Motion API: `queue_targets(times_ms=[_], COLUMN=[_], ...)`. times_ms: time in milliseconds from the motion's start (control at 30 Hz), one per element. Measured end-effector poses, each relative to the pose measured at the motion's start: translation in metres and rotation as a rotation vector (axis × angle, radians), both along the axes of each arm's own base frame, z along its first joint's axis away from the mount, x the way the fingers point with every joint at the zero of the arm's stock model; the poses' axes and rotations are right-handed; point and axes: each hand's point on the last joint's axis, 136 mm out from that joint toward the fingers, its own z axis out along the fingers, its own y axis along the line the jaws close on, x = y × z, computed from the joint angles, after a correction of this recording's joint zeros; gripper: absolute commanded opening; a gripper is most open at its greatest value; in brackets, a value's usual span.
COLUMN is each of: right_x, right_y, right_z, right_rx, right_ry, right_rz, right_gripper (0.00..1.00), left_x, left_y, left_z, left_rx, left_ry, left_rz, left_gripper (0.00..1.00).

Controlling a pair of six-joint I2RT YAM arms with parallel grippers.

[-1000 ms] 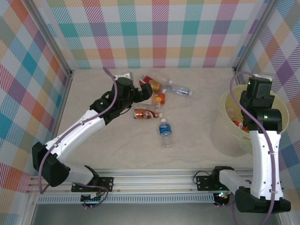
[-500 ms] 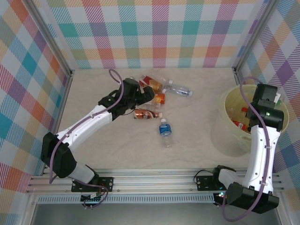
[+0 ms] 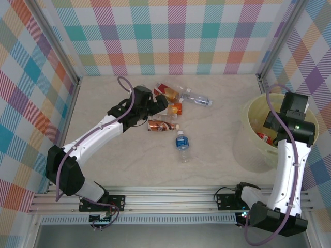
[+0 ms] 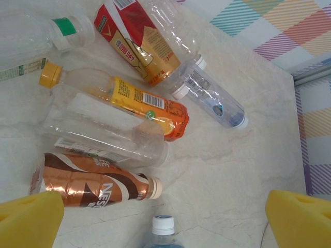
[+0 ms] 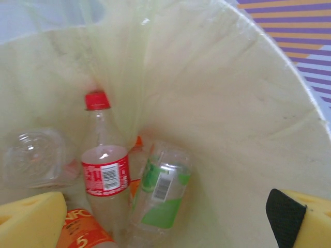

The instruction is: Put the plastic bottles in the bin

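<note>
Several plastic bottles lie on the table's far middle: a brown one [image 3: 159, 125], a blue one [image 3: 182, 145], an orange-labelled one [image 3: 175, 108], a red-labelled one [image 3: 166, 91] and a clear one [image 3: 197, 98]. My left gripper [image 3: 156, 106] hovers well above them, open and empty [image 4: 164, 219]; the brown bottle [image 4: 88, 183] and the blue bottle's white cap [image 4: 164, 225] lie below between its fingers [image 4: 28, 219]. My right gripper [image 5: 168, 222] hangs open and empty inside the pale yellow bin [image 3: 253, 150]. Red-capped [image 5: 106, 175] and green-labelled [image 5: 163, 191] bottles lie at the bin's bottom.
Checked walls with metal posts close off the table on three sides. The bin [image 5: 232, 98] stands against the right wall. Bare tabletop [image 3: 217, 139] lies between the bottle cluster and the bin, and more in front of the cluster.
The right arm has drawn back and lowered over the bin. The left arm reached a little further toward the bottle cluster, then nearly stopped. No bottle has moved.
</note>
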Motion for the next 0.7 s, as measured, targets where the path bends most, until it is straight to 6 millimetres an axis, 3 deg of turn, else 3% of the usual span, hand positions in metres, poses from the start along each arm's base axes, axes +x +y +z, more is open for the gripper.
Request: queue_targets(times_ms=[300, 700], right_x=[0.018, 0.040], right_y=[0.041, 0.112], right_z=[0.042, 0.064], right_rx=[0.166, 0.395], right_ry=[-0.269, -0.396], right_rz=[0.140, 0.374], right_gripper=[1.00, 1.00], left_x=[-0.006, -0.012], left_y=[0.006, 0.009], left_z=[-0.031, -0.044], left_rx=[0.008, -0.018], left_ry=[0.059, 0.095], left_rz=[0.010, 0.038], left_gripper=[1.00, 1.00])
